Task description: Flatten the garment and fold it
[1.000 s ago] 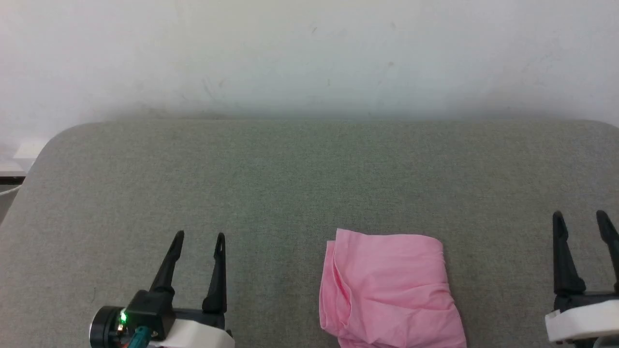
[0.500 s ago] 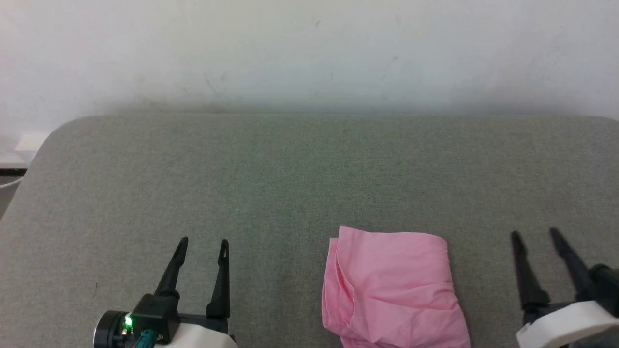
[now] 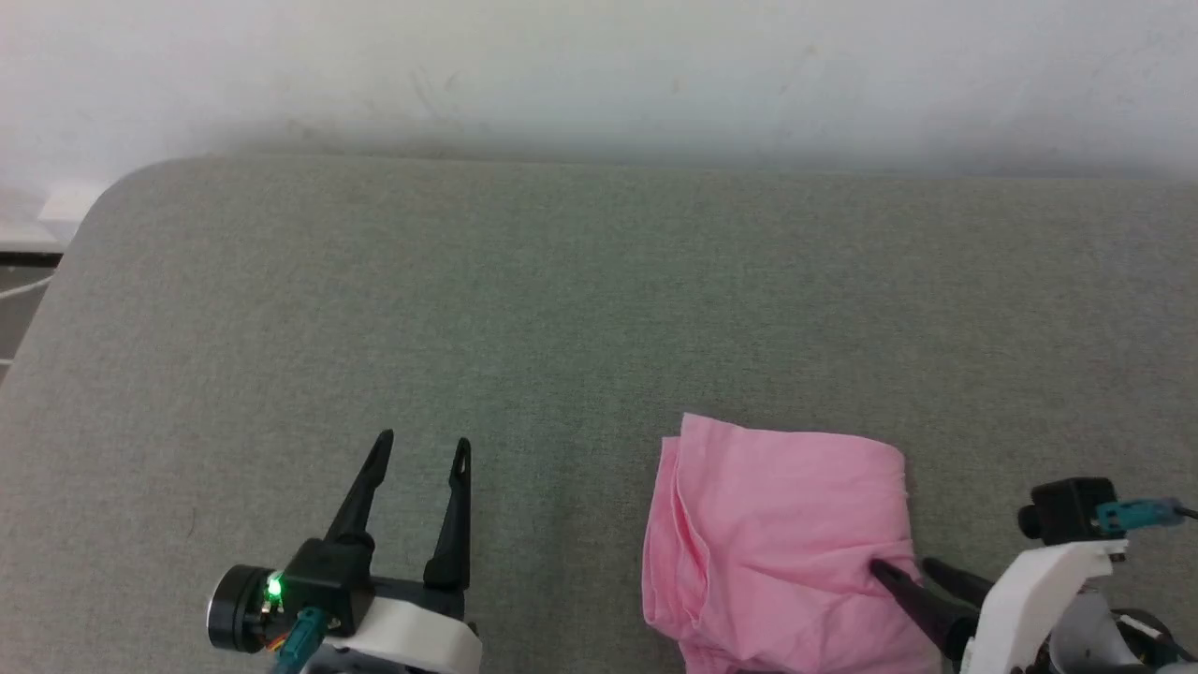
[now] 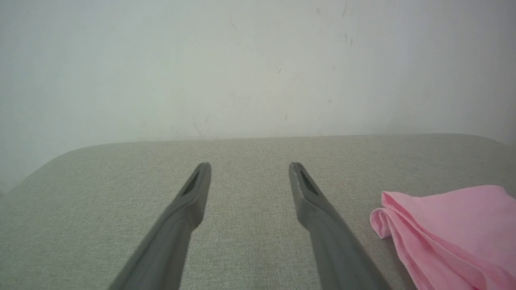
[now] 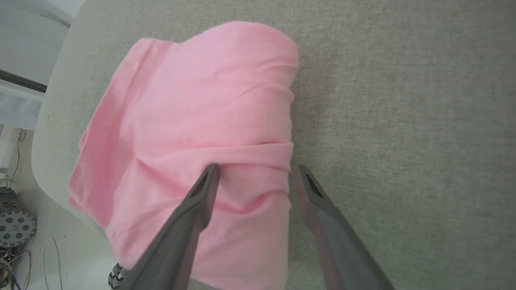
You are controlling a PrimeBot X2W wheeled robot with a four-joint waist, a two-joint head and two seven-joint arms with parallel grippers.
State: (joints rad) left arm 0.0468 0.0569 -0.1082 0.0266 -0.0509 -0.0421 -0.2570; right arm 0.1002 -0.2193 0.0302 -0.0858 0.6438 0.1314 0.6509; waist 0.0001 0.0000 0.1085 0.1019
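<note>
The garment (image 3: 781, 538) is a light pink bundle of thin fabric, folded over itself and creased, lying on the grey padded table (image 3: 562, 309) near its front edge. My right gripper (image 3: 906, 565) stands open at the bundle's right edge, one fingertip over the pink cloth and the other just off it. In the right wrist view the open right gripper (image 5: 258, 169) straddles the garment's (image 5: 193, 121) edge. My left gripper (image 3: 419, 449) is open over bare table, well left of the cloth. The left wrist view shows the left gripper (image 4: 250, 165) open, with the garment (image 4: 451, 229) at the lower right.
A white wall (image 3: 599, 65) rises behind the table. The table's rounded left corner (image 3: 103, 197) drops off to the floor. In the right wrist view, the table's front edge runs past the cloth, with gear wheels (image 5: 14, 227) and cables on the floor below.
The head camera tipped down, so the whole picture shifted. My right gripper swung in from the far right and turned its fingers onto the garment's right edge. The left gripper stayed put.
</note>
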